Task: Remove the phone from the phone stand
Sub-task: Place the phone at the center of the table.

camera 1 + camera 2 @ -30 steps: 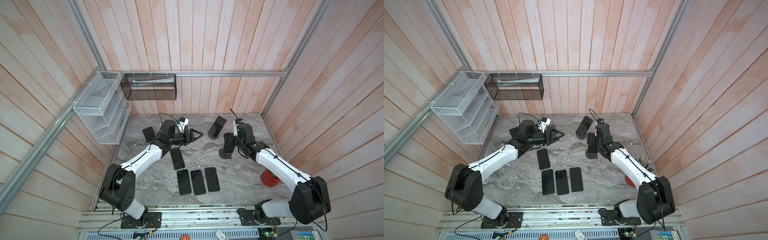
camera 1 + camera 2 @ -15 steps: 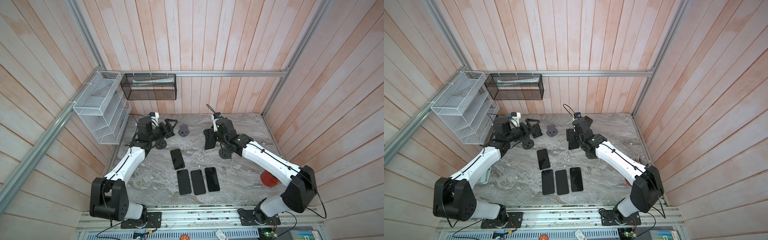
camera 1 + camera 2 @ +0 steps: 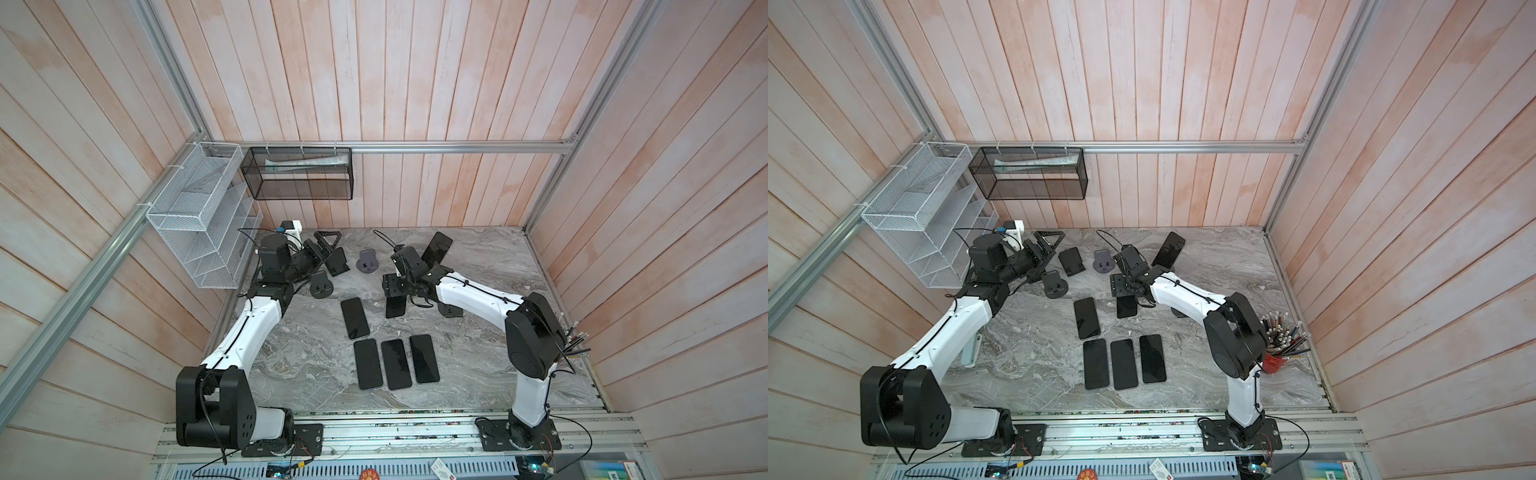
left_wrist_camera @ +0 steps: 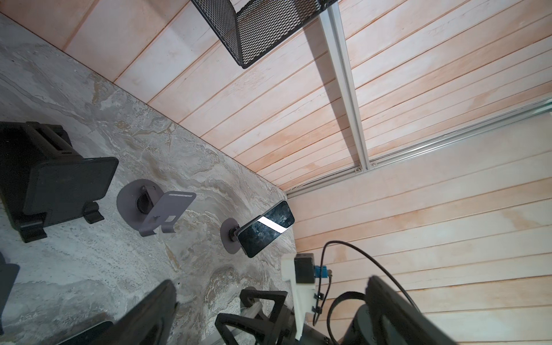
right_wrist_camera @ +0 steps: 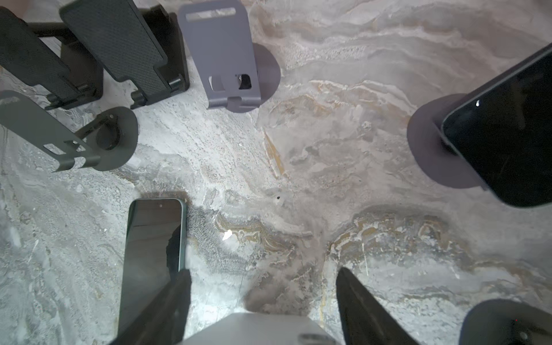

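– Marble-patterned worktop (image 3: pixel 478 365), grey and veined. Where is the phone (image 3: pixel 437 251)?

– On its phone stand (image 4: pixel 227 240), close to the far edge and somewhat right of the middle. It leans back with the dark screen facing up and forward, and its lower end sits on the stand's lip.

– Is either hand on it?

– No. The right hand (image 5: pixel 263 274) hangs over the middle of the worktop, nearer the front edge than the phone and apart from it. Its fingers (image 5: pixel 170 295) are closed on another phone.

– What is the dark slab beside that finger?

– Another phone (image 5: pixel 149 248), flat on the worktop. One finger overlaps its edge in the right wrist view; whether they touch, I cannot tell.

– And the left hand (image 3: pixel 328 245)?

– Up by the far left corner, fingers spread wide and gripping nothing.

– Anything near it?

– Empty stands: a black stand (image 3: pixel 337 264) just beside it, a grey stand (image 3: pixel 367 262) further toward the middle, and a dark round-based stand (image 3: pixel 322 286) a little nearer the front.

– What else lies flat?

– Three phones (image 3: pixel 396 363) side by side toward the front edge, screens up, and a single phone (image 3: pixel 354 318) just behind that row.
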Controlling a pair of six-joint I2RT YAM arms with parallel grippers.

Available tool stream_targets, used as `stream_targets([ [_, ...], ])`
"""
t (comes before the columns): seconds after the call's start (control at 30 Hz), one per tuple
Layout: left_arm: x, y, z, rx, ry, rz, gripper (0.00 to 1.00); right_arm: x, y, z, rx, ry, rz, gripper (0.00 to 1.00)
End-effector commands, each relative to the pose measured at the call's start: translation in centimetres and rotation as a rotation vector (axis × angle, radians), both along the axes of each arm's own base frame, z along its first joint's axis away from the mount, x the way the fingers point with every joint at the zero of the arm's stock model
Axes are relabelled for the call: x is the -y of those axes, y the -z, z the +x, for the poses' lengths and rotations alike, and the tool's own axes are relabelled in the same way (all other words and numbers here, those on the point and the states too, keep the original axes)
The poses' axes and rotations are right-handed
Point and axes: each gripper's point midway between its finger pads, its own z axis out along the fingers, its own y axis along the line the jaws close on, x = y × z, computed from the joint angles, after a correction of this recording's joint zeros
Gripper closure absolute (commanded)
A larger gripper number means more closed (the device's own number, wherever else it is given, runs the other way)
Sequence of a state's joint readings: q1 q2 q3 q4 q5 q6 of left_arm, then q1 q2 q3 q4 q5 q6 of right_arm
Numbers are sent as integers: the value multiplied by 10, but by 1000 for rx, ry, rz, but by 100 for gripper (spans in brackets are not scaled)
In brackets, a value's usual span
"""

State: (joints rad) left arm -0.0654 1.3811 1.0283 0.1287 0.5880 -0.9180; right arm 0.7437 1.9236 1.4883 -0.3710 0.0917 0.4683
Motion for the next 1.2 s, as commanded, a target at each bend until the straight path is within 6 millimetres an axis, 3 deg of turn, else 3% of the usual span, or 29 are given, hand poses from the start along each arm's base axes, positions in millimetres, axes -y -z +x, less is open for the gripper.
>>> stream_targets([
  [0.0,3,6,2,-9,29,-21,0,-16,-2,-2,-36,-16,40,37],
  [0.63,5,10,3,-19,50,-46,2,-34,56,-7,-91,9,-52,37],
  [1.17,6,10,2,-17,54,-57,3,-39,87,4,-67,72,-133,37],
])
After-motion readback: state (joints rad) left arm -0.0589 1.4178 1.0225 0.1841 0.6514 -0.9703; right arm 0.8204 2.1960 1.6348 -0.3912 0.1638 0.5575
